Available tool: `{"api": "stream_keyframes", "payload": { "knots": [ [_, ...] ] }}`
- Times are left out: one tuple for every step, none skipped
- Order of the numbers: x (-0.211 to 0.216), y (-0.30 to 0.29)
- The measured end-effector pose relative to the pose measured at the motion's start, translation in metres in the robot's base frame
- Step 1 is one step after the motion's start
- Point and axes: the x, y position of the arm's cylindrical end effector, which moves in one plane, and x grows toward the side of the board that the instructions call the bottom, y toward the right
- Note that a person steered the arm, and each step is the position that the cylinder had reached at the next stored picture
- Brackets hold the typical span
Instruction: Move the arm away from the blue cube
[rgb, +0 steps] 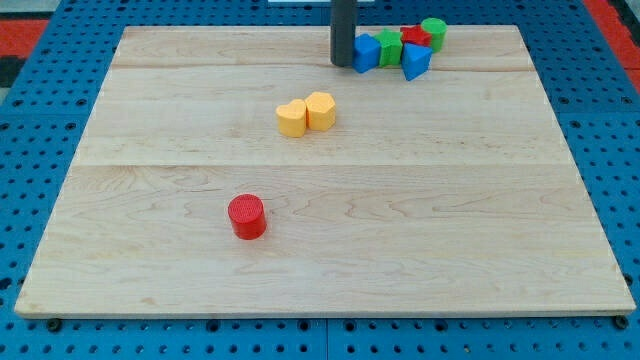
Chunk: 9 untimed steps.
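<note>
The blue cube (367, 52) sits near the view's top, a little right of centre, at the left end of a cluster of blocks. My tip (343, 64) is the lower end of a dark rod that comes down from the view's top. It stands right against the cube's left side, touching it or nearly so. A green block (390, 45), a red block (416, 38), a green cylinder (434, 32) and a blue triangular block (416, 62) crowd to the right of the cube.
Two yellow blocks (306, 113) lie side by side below and to the left of my tip, one heart-shaped, one hexagonal. A red cylinder (246, 217) stands alone lower left. The wooden board (320, 280) rests on a blue pegboard.
</note>
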Motion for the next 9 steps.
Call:
{"api": "stream_keyframes", "payload": {
  "knots": [
    [0.0, 0.018],
    [0.0, 0.032],
    [-0.01, -0.016],
    [-0.01, -0.087],
    [-0.01, -0.141],
    [-0.01, -0.181],
    [-0.01, -0.208],
    [-0.01, -0.21],
    [-0.01, -0.21]
  ]
}}
